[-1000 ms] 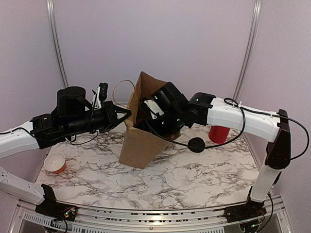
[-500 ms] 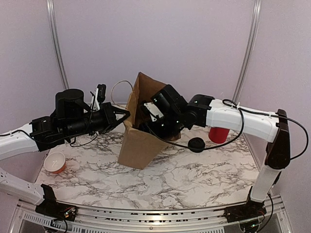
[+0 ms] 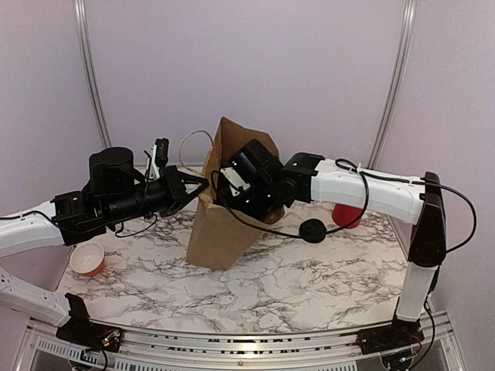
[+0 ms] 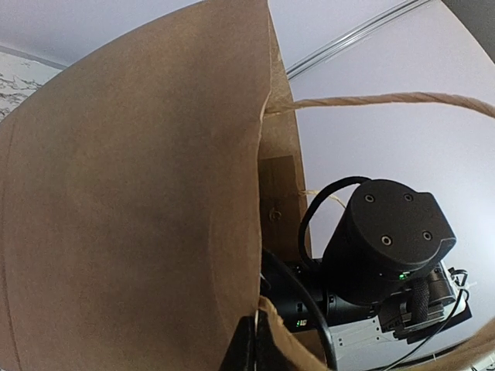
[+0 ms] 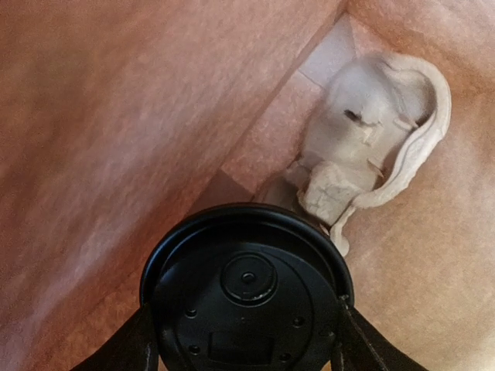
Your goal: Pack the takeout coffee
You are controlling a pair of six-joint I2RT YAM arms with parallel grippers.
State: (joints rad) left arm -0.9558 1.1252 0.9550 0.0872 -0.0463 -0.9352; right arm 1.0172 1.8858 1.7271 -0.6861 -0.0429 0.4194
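- White, grey-veined marble-patterned desk [image 3: 309, 286] carries everything
- Brown paper bag [image 3: 213, 236] stands near its middle, leaning, mouth open
- Flat round black plastic lid [image 3: 313, 230] lies right of the bag
- Red cup [image 3: 346, 216] stands just behind that lid
- Orange paper cup [image 3: 87, 260] sits near the left edge

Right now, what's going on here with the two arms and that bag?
The left tool is shut on the rim of the brown paper bag, holding its mouth open. The right tool reaches down inside the bag, gripping the lidded takeout coffee. A pale crumpled item lies at the bottom of the bag. The coffee has not been released yet.
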